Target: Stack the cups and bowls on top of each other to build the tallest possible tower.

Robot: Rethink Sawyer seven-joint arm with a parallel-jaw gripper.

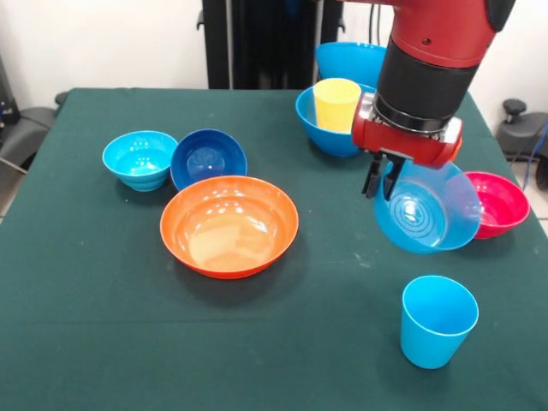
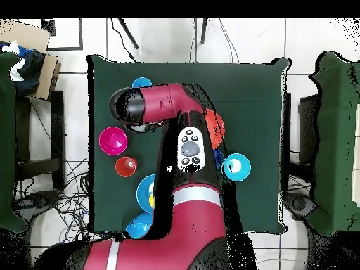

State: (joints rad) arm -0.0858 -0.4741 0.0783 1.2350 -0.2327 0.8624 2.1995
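Observation:
My gripper (image 1: 382, 180) is shut on the rim of the medium light blue bowl (image 1: 428, 210) and holds it tilted above the table, in front of the magenta-red bowl (image 1: 499, 203). The light blue cup (image 1: 437, 319) stands upright nearer the camera. The yellow cup (image 1: 336, 103) sits in a large blue bowl (image 1: 318, 128), and the second large blue bowl (image 1: 347, 60) is behind it. The wide orange bowl (image 1: 229, 224) is at the centre, with the dark blue bowl (image 1: 208, 157) and the cyan bowl (image 1: 139, 158) behind it. The orange cup (image 2: 126, 166) shows whole only in the overhead view; the arm hides most of it in the front view.
The arm (image 2: 184, 151) covers the middle of the table in the overhead view. The green table cloth (image 1: 86, 282) runs to the near edge. Chairs and cables stand round the table (image 2: 264, 91).

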